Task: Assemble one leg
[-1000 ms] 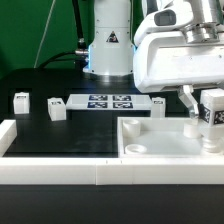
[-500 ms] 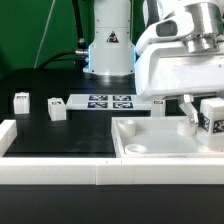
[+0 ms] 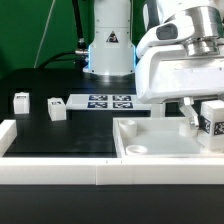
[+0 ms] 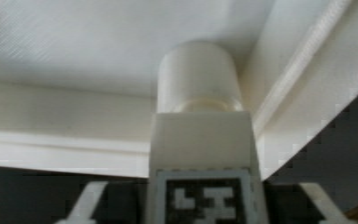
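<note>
Reading from the exterior view's left: a loose spare leg (image 3: pixel 56 108) lies on the black table (image 3: pixel 60 135), then the marker board (image 3: pixel 110 102), then the white tray piece (image 3: pixel 135 128). At the right the gripper (image 3: pixel 206 114) pinches the leg (image 3: pixel 213 120) over the tray piece's corner; insertion judged already done.

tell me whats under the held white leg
The large white square tray lies beneath the small white tagged leg; its tip is in the corner hole.

1 leg (image 3: pixel 212 118): small white block-like peg with a rounded end, black-and-white square tag on its face, seated in the tray's corner at the exterior view's right. A 2nd leg (image 3: pixel 21 100) and a 3rd leg (image 3: pixel 56 109) stand near each other at the exterior view's left.
</note>
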Motion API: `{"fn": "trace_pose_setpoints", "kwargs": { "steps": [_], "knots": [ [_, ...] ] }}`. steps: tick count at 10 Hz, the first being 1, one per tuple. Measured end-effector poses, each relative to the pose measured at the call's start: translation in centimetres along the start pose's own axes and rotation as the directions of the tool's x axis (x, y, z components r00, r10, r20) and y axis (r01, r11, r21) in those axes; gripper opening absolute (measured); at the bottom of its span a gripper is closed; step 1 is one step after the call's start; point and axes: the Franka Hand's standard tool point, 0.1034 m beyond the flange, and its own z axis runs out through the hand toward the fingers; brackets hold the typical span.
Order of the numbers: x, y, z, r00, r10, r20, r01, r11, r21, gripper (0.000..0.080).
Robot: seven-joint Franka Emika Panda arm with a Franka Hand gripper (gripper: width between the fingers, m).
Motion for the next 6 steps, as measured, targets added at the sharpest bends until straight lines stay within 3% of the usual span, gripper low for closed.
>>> {"fn": "trace_pose_setpoints", "kwargs": {
  "steps": [1,2,3,4,6],
  "knots": [
    [-0.01,0.0,0.01,1.0,0.0,0.0,0.0,1.0,0.0,0.052],
    [-0.02,0.0,0.01,1.0,0.0,0.001,0.0,1.0,0.0,0.052],
    [-0.04,0.0,0.03,1.0,0.0,0.001,0.0,1.0,0.0,0.0619],
    [-0.06,0.0,0.03,1.0,0.0,0.001,0.0,1.0,0.0,0.0645],
    [-0.08,0.0,0.05,1.0,0.0,0.002,0.0,1.0,0.0,0.0649]
  ]
}}
